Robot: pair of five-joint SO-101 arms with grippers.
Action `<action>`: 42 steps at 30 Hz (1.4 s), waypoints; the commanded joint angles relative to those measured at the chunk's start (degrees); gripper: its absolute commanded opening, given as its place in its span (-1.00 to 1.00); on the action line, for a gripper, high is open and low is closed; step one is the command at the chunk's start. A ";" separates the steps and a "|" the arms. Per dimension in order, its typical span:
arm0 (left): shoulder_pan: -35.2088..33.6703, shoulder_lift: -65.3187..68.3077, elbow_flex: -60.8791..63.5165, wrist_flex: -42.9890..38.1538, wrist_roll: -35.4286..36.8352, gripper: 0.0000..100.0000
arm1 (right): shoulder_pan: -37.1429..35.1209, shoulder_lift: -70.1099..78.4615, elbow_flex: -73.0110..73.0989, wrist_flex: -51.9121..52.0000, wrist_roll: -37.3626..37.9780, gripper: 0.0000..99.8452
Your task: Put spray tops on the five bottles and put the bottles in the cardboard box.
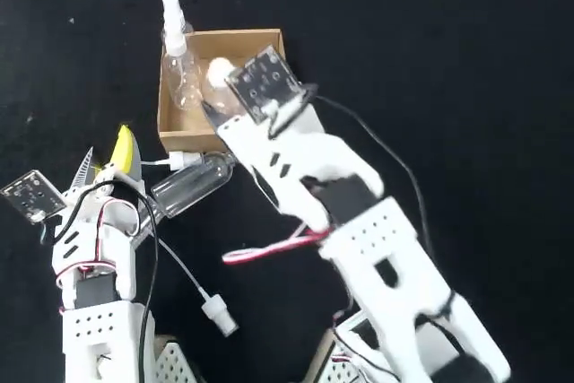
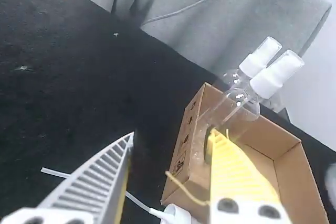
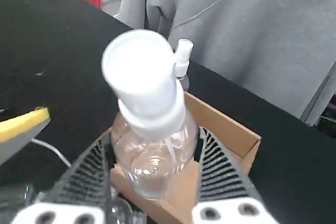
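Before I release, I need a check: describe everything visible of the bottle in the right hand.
The bottle is clear, round-bodied plastic with a white spray top fitted and a thin dip tube inside; no liquid shows. The right hand is shut on its body, ribbed black fingers on either side. It is held over the open cardboard box, top toward the wrist camera; whether its base touches the box floor is hidden.

Left gripper (image 2: 170, 140) fingers (image 2: 100, 182) spread apart; right gripper (image 3: 155, 145) fingers (image 3: 220, 171) clamp a bottle (image 3: 144, 85).
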 commanded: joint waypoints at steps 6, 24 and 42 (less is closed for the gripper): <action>-0.48 -0.79 1.45 0.35 0.44 -0.58 | -2.81 10.59 -6.90 -10.02 -1.76 -0.98; -0.40 -0.79 1.45 0.44 0.44 -0.58 | -4.57 30.29 -16.04 -15.65 -1.76 -0.98; -0.40 -0.79 1.45 0.44 0.44 -0.58 | -4.40 47.87 -24.75 -17.58 -5.80 -0.98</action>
